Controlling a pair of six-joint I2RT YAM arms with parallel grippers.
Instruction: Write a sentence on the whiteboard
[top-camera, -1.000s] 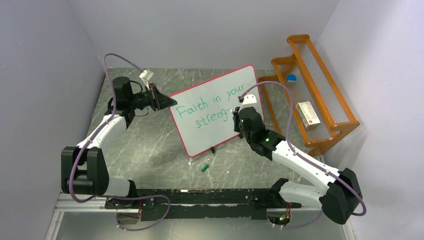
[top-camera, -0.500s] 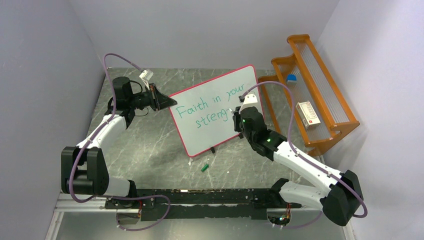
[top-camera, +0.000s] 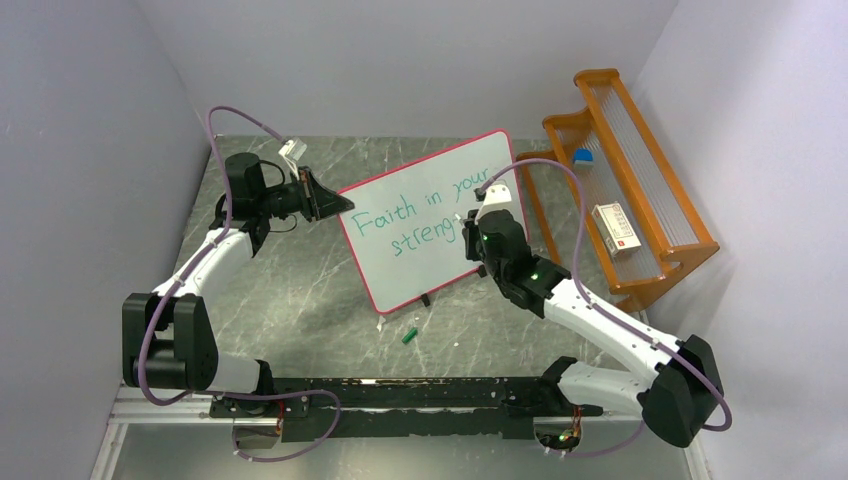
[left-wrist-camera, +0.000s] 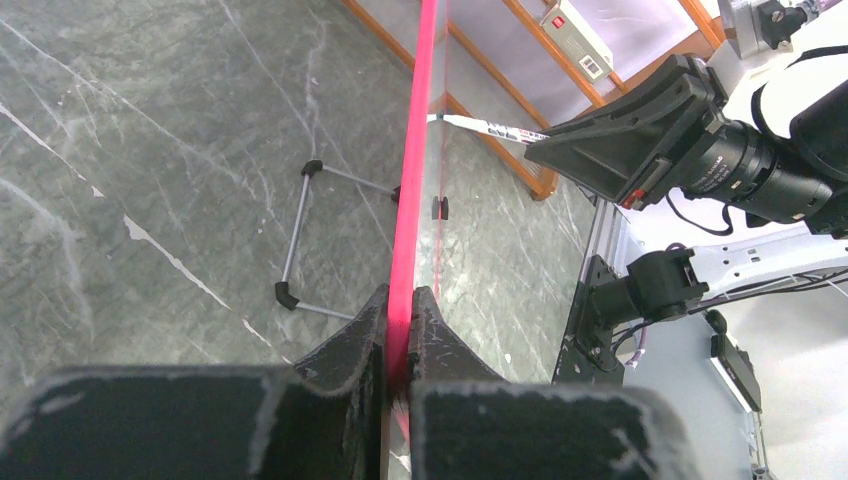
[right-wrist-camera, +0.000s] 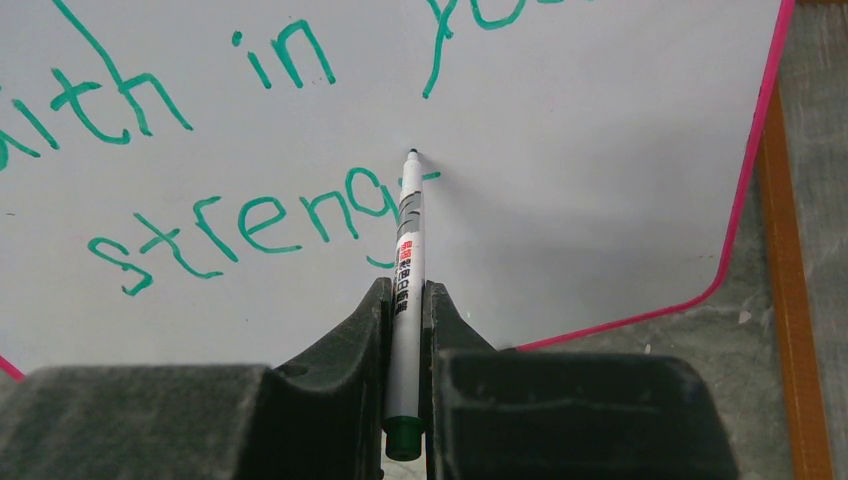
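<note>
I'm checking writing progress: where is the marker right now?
Right wrist view: the marker is clamped in the right gripper, its tip at the whiteboard just right of the sentence's "streng".

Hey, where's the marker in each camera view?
Top: centre, white sliver at the right hand, against the whiteboard.
Left wrist: upper middle, thin white stick right of the pink frame.
Right wrist: centre, upright in the hand, tip towards the writing.
Shared landmark: the whiteboard's pink frame.

Plain pale lavender walls (top-camera: 400, 60) enclose a dark grey marbled desk (top-camera: 300, 290) under even light. An orange wooden rack (top-camera: 650, 190) stands along the right wall, with the desk spreading left of it
</note>
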